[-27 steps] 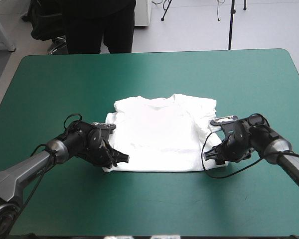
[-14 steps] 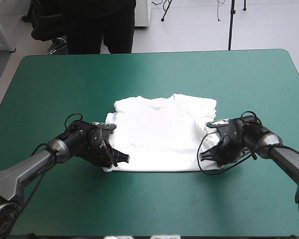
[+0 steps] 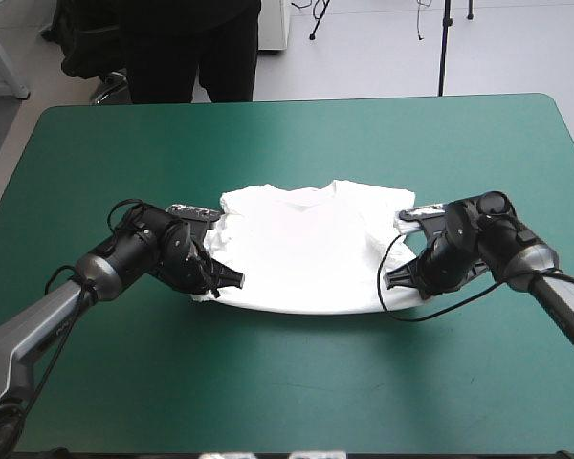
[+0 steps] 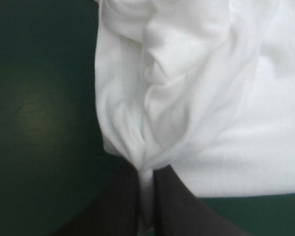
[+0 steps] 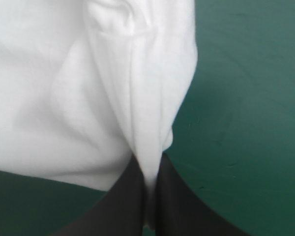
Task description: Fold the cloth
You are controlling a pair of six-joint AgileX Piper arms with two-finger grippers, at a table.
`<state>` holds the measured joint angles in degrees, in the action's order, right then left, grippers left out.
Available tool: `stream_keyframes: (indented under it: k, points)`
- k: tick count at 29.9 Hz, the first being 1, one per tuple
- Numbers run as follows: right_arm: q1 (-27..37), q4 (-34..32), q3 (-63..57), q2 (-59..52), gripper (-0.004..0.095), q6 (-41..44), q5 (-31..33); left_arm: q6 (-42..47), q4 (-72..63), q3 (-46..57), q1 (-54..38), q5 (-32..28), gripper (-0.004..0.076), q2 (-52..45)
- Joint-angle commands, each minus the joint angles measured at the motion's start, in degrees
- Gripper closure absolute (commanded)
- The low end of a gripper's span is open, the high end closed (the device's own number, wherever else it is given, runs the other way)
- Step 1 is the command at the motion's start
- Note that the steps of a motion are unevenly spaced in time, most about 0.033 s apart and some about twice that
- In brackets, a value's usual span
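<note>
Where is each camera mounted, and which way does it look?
High view: above and behind the robot, looking forward and down at the table; both arms show, left gripper and right gripper at the T-shirt's near corners.
Left wrist view: on the left wrist, looking along the left gripper, shut on the T-shirt.
Right wrist view: on the right wrist, along the right gripper, likewise.
All share the T-shirt.

You are looking at what seems a lab. A teal-green table (image 3: 297, 134) stands on bare pale floor (image 3: 364, 57), a black stand (image 3: 444, 48) beyond.
</note>
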<state>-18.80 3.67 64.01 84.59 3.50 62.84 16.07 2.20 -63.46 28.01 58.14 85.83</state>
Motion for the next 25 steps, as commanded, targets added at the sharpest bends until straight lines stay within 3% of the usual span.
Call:
stream_keyframes:
  k: [1,13,17,25]
  points:
    - [-0.06,-0.52,5.27,-3.25,0.0925,0.12,3.31,0.65,0.42,-2.59,0.48,1.69,0.0733,-4.33]
    - [-0.06,2.63,12.43,-4.75,0.0925,0.81,6.64,5.85,3.36,-3.88,0.48,1.91,0.0733,-12.31]
    - [-0.06,2.72,14.03,-4.75,0.0925,0.81,4.1,8.03,5.92,-3.88,0.48,0.58,0.0733,-12.29]
    - [-0.06,0.37,15.14,-4.54,0.0925,3.35,-6.97,16.27,15.73,-3.88,0.38,-10.16,0.0733,-11.69]
